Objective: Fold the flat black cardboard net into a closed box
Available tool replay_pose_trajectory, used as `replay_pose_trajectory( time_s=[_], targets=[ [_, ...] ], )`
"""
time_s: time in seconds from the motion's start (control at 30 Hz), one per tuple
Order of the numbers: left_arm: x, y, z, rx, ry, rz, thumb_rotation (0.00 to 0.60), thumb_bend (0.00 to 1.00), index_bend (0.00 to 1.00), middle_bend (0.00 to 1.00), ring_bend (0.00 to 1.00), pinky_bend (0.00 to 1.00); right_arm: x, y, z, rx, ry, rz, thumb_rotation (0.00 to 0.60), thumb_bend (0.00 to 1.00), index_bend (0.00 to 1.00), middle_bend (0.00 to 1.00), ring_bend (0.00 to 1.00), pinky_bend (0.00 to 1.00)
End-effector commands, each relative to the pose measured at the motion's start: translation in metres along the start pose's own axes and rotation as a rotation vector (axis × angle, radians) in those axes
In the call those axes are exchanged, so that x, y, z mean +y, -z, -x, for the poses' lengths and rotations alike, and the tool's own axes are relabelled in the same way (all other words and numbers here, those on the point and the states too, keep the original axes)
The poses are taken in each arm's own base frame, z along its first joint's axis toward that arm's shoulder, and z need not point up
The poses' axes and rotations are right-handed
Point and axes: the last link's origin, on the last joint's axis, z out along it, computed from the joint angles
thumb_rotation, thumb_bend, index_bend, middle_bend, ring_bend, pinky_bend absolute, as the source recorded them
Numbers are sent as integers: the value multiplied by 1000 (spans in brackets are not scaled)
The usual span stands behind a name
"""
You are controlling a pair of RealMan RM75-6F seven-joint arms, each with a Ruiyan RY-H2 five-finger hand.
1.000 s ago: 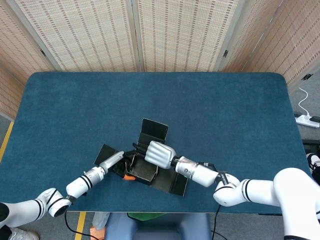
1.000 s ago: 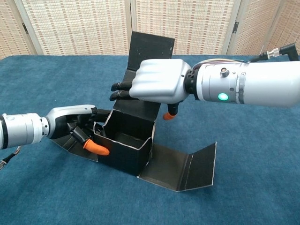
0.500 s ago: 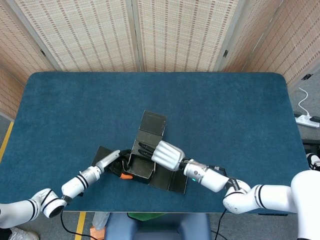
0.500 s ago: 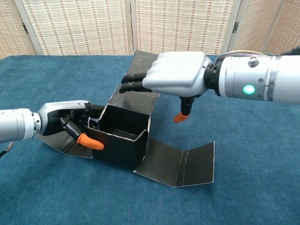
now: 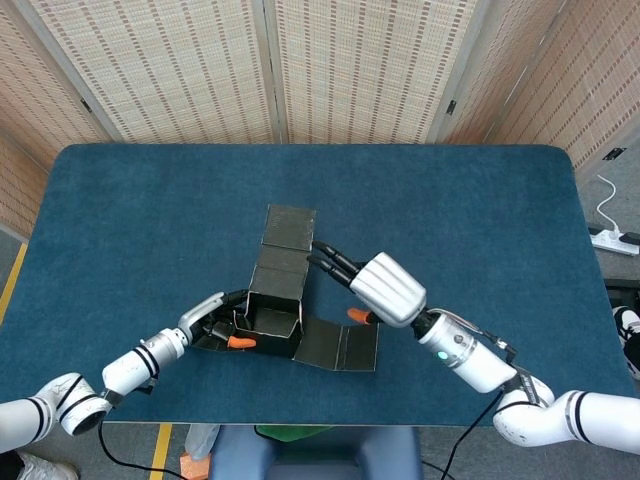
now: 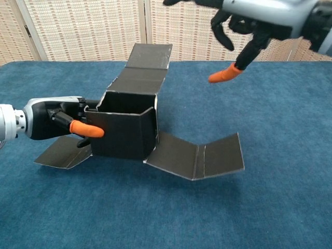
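The black cardboard net (image 5: 277, 300) stands partly folded into an open-topped box (image 6: 126, 127) near the table's front. Its long lid flap (image 6: 149, 65) leans back behind the box. A creased side flap (image 6: 199, 155) sticks out to the right, its outer part bent up, and a small flap (image 6: 62, 152) lies flat to the left. My left hand (image 5: 213, 320) grips the box's left wall, its orange thumb tip (image 6: 86, 128) lying against the front wall. My right hand (image 5: 385, 288) hovers open above and right of the box, fingers spread, touching nothing; the chest view shows this right hand (image 6: 254, 15) at the top edge.
The blue table (image 5: 480, 220) stretches wide behind and to the right of the box. Woven folding screens (image 5: 330, 70) stand behind the far edge. A white power strip (image 5: 615, 240) lies on the floor at the right.
My right hand has left the lid flap and risen up and to the right. The lid flap has dropped back. The box has shifted left with my left hand still on it.
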Motion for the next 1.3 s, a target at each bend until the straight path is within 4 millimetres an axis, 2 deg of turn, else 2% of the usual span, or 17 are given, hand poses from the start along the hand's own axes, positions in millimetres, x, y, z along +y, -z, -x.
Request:
replay_pose_trajectory(
  time_s=[0.03, 0.23, 0.3, 0.4, 0.9, 1.07, 1.3],
  targets=[
    [18, 11, -13, -35, 173, 34, 600, 196, 314, 299, 514, 722, 16, 25, -9, 64, -67, 47, 600, 56, 0, 0, 658, 1000],
    [28, 13, -21, -54, 335, 68, 600, 193, 314, 298, 521, 729, 23, 39, -12, 125, -142, 67, 600, 60, 0, 0, 664, 1000],
    [36, 13, -24, -66, 483, 101, 600, 193, 314, 298, 522, 733, 26, 46, -21, 206, -217, 76, 600, 59, 0, 0, 666, 1000],
    [40, 12, -29, -92, 570, 103, 600, 194, 314, 298, 522, 736, 29, 49, -26, 239, -229, 68, 600, 60, 0, 0, 669, 1000],
    [40, 9, -51, -94, 735, 93, 600, 196, 314, 298, 522, 743, 37, 54, -39, 379, -286, 94, 600, 60, 0, 0, 679, 1000],
    [49, 12, -46, -136, 790, 128, 600, 196, 314, 299, 522, 744, 29, 38, -17, 306, -242, 91, 600, 59, 0, 2, 685, 1000],
    [60, 15, -35, -214, 811, 143, 600, 195, 314, 299, 522, 744, 4, -15, 10, 332, -244, 64, 600, 59, 0, 3, 687, 1000]
  ],
)
